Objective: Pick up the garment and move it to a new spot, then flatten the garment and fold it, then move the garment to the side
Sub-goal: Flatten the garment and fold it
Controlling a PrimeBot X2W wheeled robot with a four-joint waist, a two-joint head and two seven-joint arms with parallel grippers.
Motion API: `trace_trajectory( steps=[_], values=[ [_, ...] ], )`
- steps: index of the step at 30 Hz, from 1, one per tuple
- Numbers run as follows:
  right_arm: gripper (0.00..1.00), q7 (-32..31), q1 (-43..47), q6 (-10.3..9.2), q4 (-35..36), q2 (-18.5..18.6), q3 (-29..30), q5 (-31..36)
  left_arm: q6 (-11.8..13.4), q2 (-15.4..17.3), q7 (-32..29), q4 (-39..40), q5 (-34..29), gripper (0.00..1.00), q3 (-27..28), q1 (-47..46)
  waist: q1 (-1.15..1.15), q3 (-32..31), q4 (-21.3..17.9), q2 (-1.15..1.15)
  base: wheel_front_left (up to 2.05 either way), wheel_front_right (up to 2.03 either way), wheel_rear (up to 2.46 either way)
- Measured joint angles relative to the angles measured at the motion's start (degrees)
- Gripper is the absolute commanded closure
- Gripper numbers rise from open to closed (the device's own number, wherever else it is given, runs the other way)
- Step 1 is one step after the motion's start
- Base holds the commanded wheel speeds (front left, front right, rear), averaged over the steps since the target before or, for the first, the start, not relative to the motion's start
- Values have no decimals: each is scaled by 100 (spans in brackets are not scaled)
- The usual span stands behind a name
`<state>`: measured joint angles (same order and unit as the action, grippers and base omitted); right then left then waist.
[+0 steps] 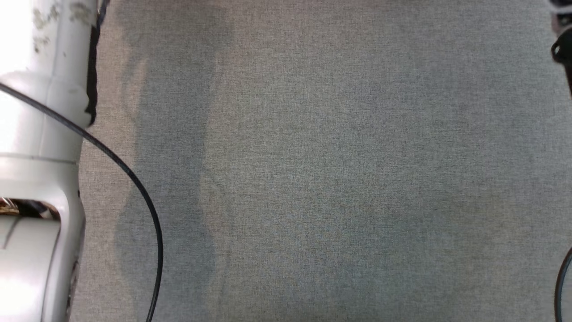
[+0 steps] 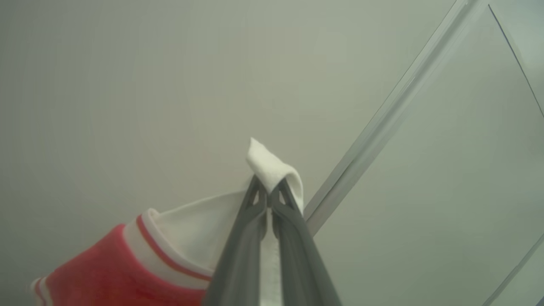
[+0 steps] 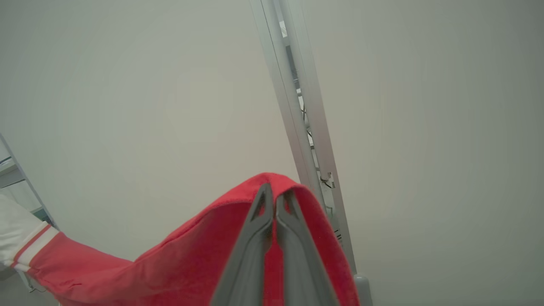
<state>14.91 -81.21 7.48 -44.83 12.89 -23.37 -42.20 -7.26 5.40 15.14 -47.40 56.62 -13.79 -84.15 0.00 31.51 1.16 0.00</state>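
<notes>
The garment (image 2: 178, 238) is red and white with striped trim. In the left wrist view my left gripper (image 2: 268, 193) is shut on a white fold of it, and the red part with the striped band hangs to the lower left. My right gripper (image 3: 275, 199) is shut on a red fold of the garment (image 3: 204, 250) in the right wrist view, with the cloth draping down to the left toward a white striped cuff (image 3: 25, 242). Both grippers point up toward pale walls. My pale left arm (image 1: 40, 156) runs along the left edge of the head view.
A grey fabric table surface (image 1: 335, 179) spreads across the head view, with a black cable (image 1: 134, 183) curving over its left side. Dark parts of the right arm (image 1: 563, 49) show at the top right corner. A metal frame post (image 3: 306, 119) stands behind the right gripper.
</notes>
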Motion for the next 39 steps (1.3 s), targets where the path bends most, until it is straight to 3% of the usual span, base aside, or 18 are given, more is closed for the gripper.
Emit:
trace_trajectory(
  steps=[11, 22, 39],
  values=[
    [100, 0, 1191, 0, 89, 241, -1016, -1376, -10, 321, -260, -219, 636, 100, -844, 1254, 0, -442, -21, 0, 0, 0, 0],
    [100, -172, 2237, 0, 138, 628, -2118, -2817, -18, 512, -610, -697, 714, 100, -1577, 2522, 0, -1197, -53, 0, 0, 0, 0],
    [100, -591, 3792, 0, 248, 767, -2911, -4035, -18, 673, -923, -682, 1371, 100, -1893, 4536, 0, -2358, -86, 0, 0, 0, 0]
  ],
)
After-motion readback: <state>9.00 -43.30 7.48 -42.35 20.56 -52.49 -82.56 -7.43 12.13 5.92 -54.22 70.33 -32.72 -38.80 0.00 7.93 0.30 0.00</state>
